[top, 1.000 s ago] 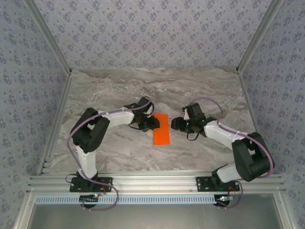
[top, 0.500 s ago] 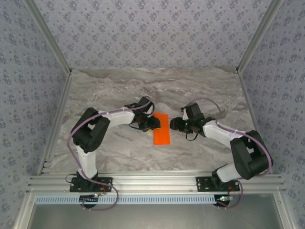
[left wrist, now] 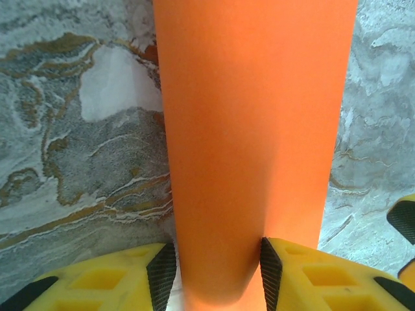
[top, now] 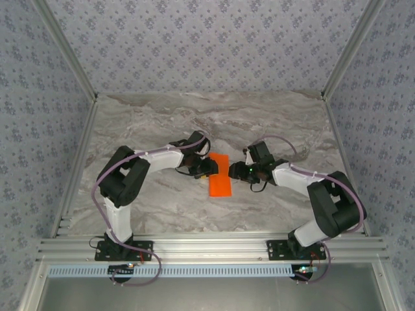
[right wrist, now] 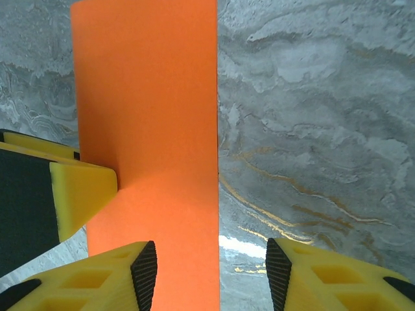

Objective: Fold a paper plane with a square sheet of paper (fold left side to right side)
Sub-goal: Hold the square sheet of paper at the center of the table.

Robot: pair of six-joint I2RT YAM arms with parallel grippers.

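The bright orange sheet of paper (top: 220, 176) lies on the marble table as a narrow rectangle, folded over. My left gripper (top: 206, 168) is at its upper left edge. In the left wrist view the left gripper (left wrist: 216, 275) is open and straddles one long edge of the paper (left wrist: 253, 129): one finger is on the sheet, the other on the table beside it. My right gripper (top: 238, 171) is close on the other side. In the right wrist view the right gripper (right wrist: 211, 272) is open with the paper's (right wrist: 149, 129) straight edge between its jaws.
The grey marble table (top: 162, 116) is bounded by patterned walls and aluminium rails. The two grippers are close together across the paper. A left finger (right wrist: 84, 191) shows in the right wrist view and a right fingertip (left wrist: 403, 220) in the left wrist view.
My right gripper has moved left, up to the paper's right edge. The left gripper and the paper have stayed put.
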